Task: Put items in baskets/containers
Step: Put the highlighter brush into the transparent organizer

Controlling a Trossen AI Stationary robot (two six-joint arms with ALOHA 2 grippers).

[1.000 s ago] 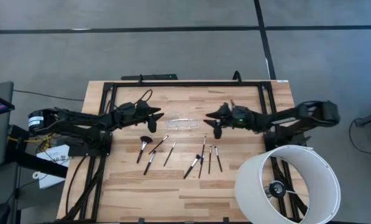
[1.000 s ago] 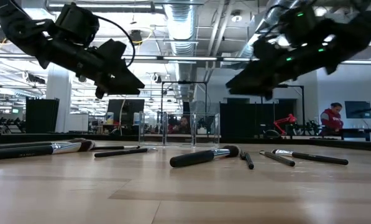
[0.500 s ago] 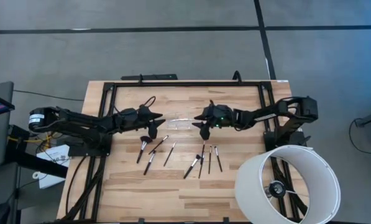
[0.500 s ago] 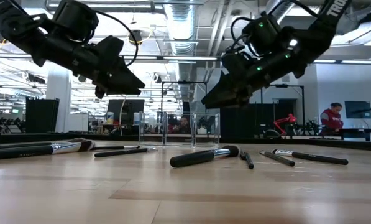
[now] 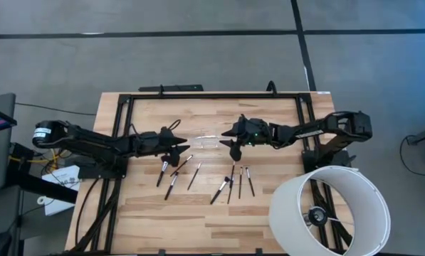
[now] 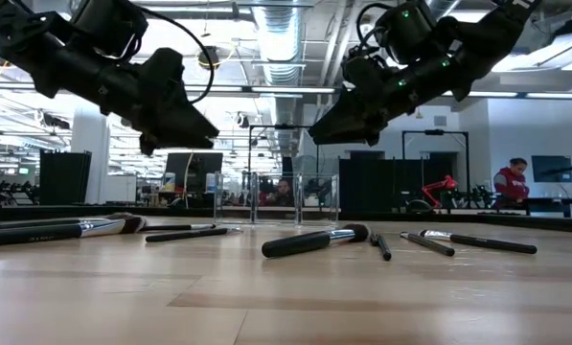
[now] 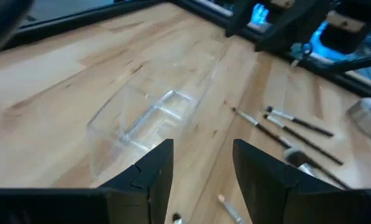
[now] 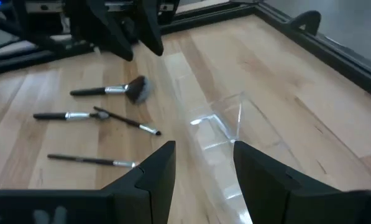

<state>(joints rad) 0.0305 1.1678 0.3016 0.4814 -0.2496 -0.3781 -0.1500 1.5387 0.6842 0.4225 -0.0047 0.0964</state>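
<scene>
Several thin dark-handled makeup brushes (image 5: 220,190) lie flat on the wooden table, and one has a fluffy head (image 8: 135,88). A clear plastic container (image 5: 208,140) rests on the table between the two arms, just beyond the brushes; it also shows as the container (image 7: 146,119) and the container (image 8: 227,132). My left gripper (image 5: 176,146) hovers open at the container's left end. My right gripper (image 5: 227,140) hovers open at its right end. Both stand above the table in the low view, left gripper (image 6: 205,130) and right gripper (image 6: 322,131).
A large white cylindrical lamp shade (image 5: 326,210) stands at the table's near right corner. A black frame (image 5: 212,95) runs along the far edge and the sides. Bare wood shows near the front edge (image 5: 198,227). A person (image 6: 508,182) is in the room far behind.
My right gripper has swung toward the table's left, up to the clear container's right end, and then held there. My left gripper has eased slightly toward the near edge. The brushes and the container have not moved.
</scene>
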